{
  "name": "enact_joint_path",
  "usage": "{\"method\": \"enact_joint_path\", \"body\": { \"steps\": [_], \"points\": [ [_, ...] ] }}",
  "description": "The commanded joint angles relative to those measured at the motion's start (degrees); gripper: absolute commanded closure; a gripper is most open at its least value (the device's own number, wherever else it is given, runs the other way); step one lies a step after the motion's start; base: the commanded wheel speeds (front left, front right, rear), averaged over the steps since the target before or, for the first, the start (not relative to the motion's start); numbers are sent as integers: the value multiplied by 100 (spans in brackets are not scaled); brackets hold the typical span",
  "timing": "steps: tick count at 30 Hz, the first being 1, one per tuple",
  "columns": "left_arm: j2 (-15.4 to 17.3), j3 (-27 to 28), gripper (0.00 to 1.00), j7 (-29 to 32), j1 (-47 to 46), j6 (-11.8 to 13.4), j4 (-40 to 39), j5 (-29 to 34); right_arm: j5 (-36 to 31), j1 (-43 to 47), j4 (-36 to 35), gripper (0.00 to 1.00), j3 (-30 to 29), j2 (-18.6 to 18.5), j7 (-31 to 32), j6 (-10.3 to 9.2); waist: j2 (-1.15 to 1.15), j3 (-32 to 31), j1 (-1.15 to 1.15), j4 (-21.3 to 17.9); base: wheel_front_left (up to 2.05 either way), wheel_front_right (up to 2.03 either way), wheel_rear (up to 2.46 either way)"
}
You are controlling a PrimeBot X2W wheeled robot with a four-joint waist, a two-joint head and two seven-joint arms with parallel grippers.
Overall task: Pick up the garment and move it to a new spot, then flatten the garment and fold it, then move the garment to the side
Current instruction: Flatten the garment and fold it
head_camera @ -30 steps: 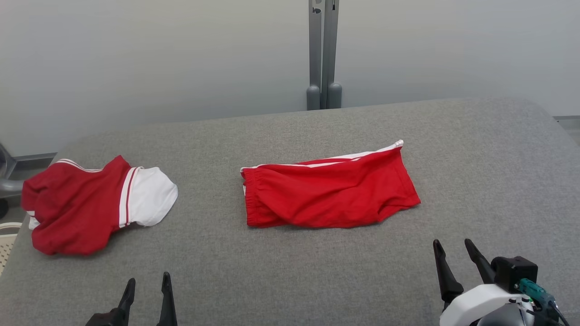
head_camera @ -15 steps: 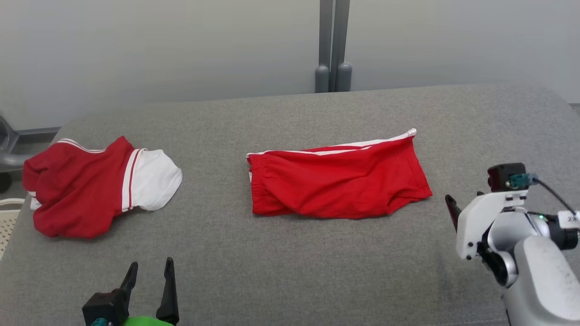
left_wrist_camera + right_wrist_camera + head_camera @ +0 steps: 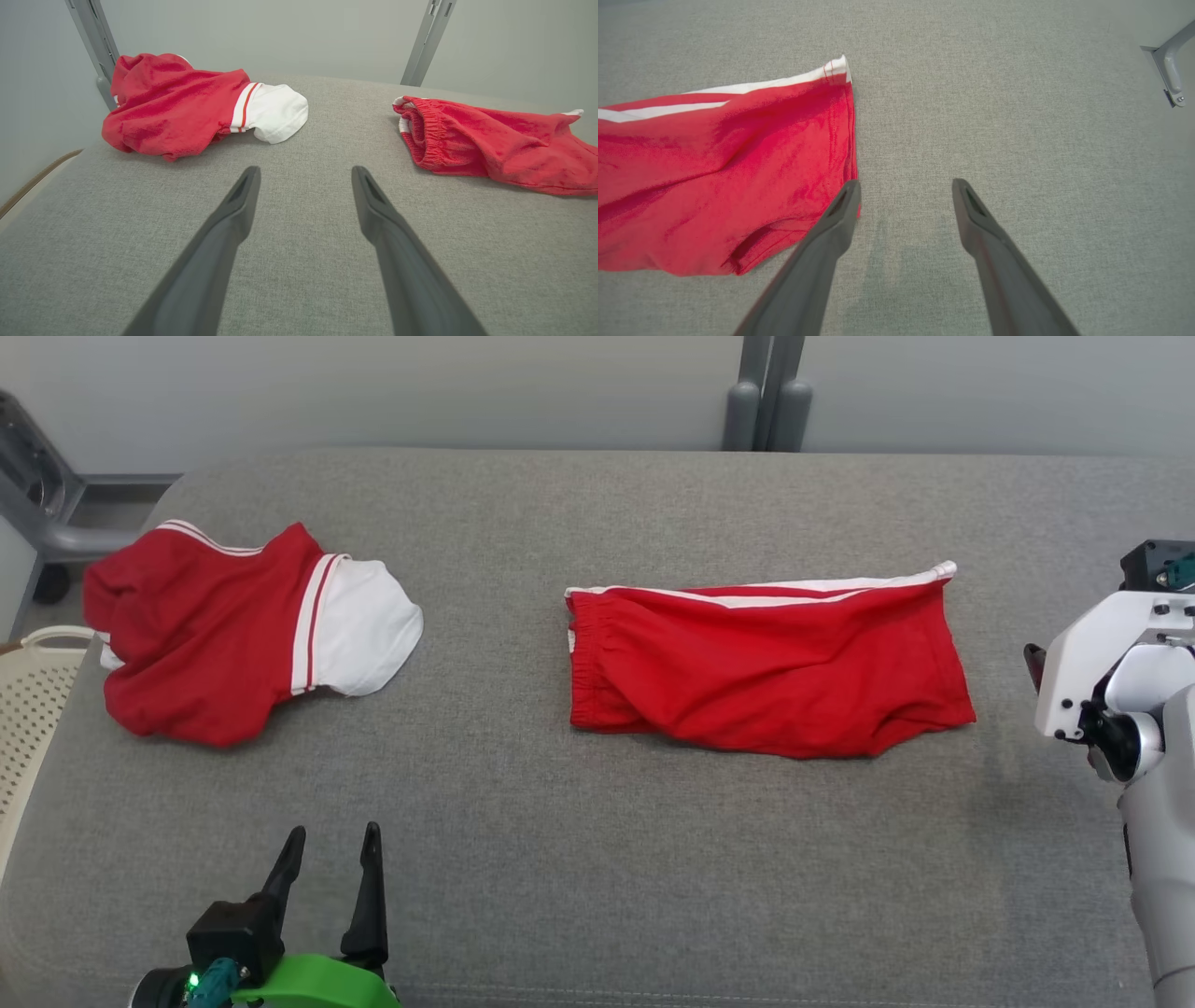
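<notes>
The red shorts lie near the middle of the gray table, with the stretchy waist at 9 o'clock and the white stripes along the 12 o'clock edge. The right gripper is at 3 o'clock from the shorts. Its fingers are spread wide and hold nothing, and one tip is just beside the hem. The left gripper is at 7 o'clock on the table, fingers spread too and empty. A red and white shirt lies bunched up at 9 o'clock, well apart from the shorts.
</notes>
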Motion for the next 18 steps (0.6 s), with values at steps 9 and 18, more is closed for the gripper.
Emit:
{"method": "enact_joint_path", "body": {
  "steps": [9, 18],
  "points": [
    [46, -205, 0, 5, -408, -88, -25, 128, -334, -791, 868, 0, -596, 53, -160, -4, 0, 710, 0, 561, 0, 0, 0],
    [-10, -341, 0, -109, -671, -111, 57, 179, -839, -1221, 1474, 0, -1247, 92, -329, -4, 0, 1065, 0, 798, 0, 0, 0]
  ]
}}
